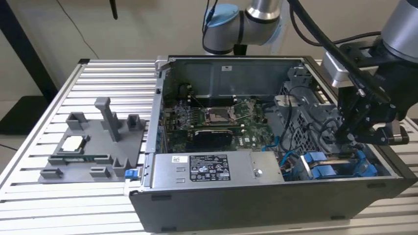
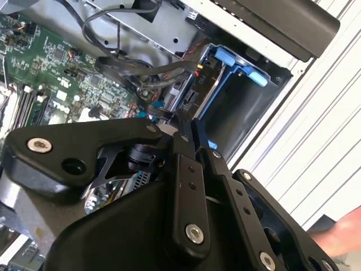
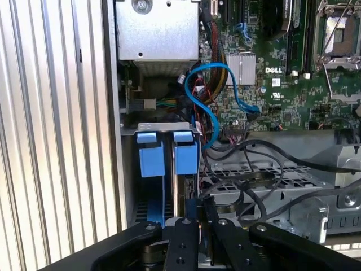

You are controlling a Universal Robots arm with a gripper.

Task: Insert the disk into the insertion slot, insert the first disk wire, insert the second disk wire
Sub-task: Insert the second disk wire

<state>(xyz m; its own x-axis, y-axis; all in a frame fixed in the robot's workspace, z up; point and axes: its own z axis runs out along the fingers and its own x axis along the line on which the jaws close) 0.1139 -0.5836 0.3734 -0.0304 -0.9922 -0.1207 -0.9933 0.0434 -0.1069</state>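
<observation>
Closed narrow, fingers (image 2: pixel 189 127) down at the insertion slot (image 3: pixel 166 169), seemingly pinching a dark connector against the disk (image 2: pixel 189 99) seated upright between blue tabs (image 3: pixel 185 155). Probably wire step in hand; calls for straight alignment, gentle push. Beyond: blue cable (image 3: pixel 211 99), motherboard (image 3: pixel 276 62).

We see a workbench (image 1: pixel 98 78) of ribbed, silvery aluminium slats filling most of the exterior view, its grooves running across from nine o'clock to three. Behind it, at twelve o'clock, stands a plain beige wall (image 1: pixel 150 29) under soft, even light. At nine o'clock a dark post (image 1: pixel 26 49) slants down to a black base (image 1: pixel 19 115) on the floor.
</observation>
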